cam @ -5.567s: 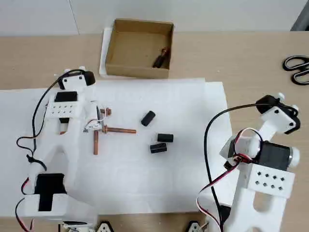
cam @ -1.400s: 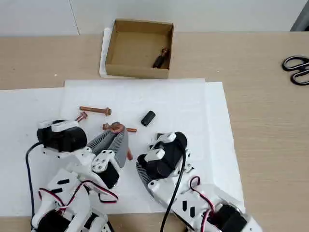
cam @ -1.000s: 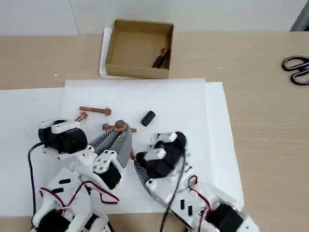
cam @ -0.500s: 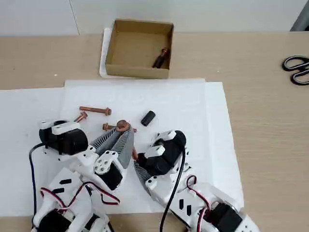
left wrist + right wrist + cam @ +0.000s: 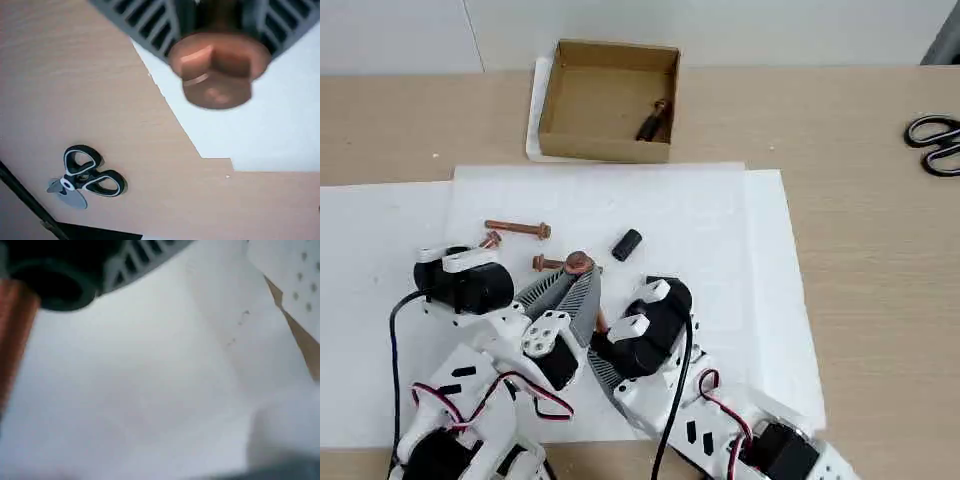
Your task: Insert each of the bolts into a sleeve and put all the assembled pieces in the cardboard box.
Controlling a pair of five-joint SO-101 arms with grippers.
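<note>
Progress: one assembled piece (image 5: pixel 653 120) lies in the cardboard box (image 5: pixel 552 110), my left claw (image 5: pixel 580 275) pinches a copper bolt (image 5: pixel 215 75), my right claw (image 5: pixel 600 332) clamps a black sleeve (image 5: pixel 50 277), and loose bolts (image 5: pixel 517 228) and a spare sleeve (image 5: pixel 627 244) remain.

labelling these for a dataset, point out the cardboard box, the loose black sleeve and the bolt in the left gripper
cardboard box (image 5: pixel 595 105), high view, bare floor inside.
loose black sleeve (image 5: pixel 627 244), high view, middle of its side.
held bolt (image 5: pixel 216 75), left wrist view, its head.
</note>
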